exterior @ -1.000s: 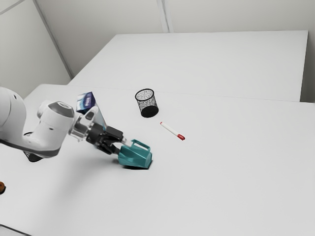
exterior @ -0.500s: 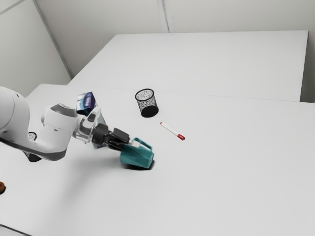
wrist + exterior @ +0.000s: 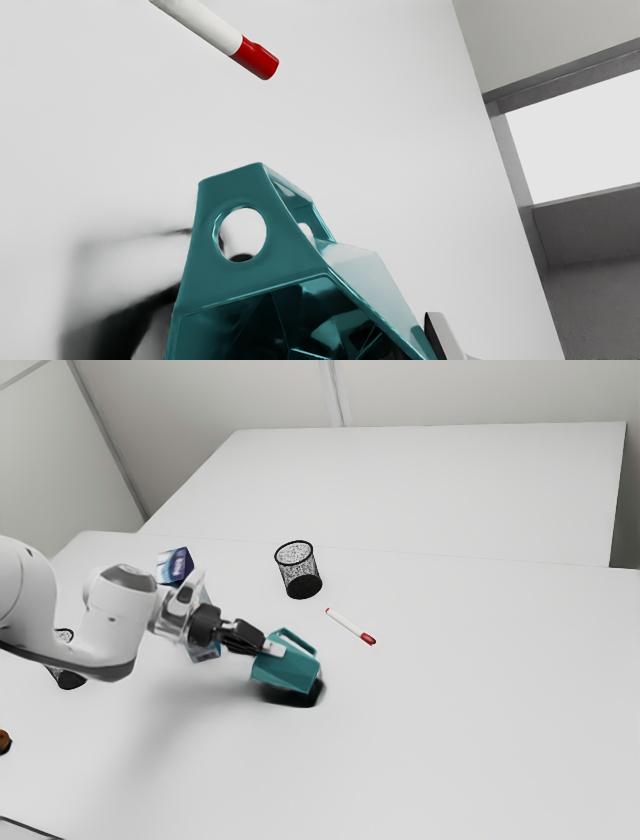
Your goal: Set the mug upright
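Rising off the table point(image 3: 450, 730), the mug point(image 3: 287, 671) has gone from lying on its side to hanging at a slant, its dark shadow now set apart beneath it. The gripper point(image 3: 268, 650) has come up with it, fingers closed on the mug's wall near the mouth; one finger point(image 3: 446, 336) presses from outside, the other I cannot make out. The base has begun to swing down, so the task looks partway along: more tilt, then a gentle lowering onto the base, seems called for. The marker point(image 3: 350, 626) lies beyond the handle point(image 3: 295, 639), well apart, and the mesh cup point(image 3: 298, 567) stands farther back. The box point(image 3: 175, 566) behind my wrist is the likelier thing to get bumped if my arm swings.
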You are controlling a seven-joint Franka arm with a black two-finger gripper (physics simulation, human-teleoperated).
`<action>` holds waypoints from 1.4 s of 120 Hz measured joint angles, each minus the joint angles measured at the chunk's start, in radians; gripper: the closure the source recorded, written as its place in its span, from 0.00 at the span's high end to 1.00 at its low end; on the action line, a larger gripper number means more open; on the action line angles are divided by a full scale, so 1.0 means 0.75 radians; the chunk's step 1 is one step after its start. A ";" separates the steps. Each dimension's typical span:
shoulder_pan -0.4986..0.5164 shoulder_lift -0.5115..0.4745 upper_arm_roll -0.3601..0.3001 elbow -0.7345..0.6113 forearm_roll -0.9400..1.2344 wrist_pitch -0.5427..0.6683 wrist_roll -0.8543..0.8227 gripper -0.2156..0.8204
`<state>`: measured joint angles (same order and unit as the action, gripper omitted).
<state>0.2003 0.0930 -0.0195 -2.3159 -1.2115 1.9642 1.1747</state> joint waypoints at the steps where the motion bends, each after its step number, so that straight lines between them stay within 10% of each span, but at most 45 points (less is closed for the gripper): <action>1: 0.000 -0.005 0.000 0.000 0.000 0.000 0.001 0.05; 54: -0.050 -0.231 -0.024 0.103 0.537 0.000 -0.183 0.03; 168: -0.090 -0.198 -0.161 0.159 1.625 0.302 -1.023 0.03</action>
<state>0.1330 -0.0552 -0.1402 -2.1967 0.0070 2.1903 0.4074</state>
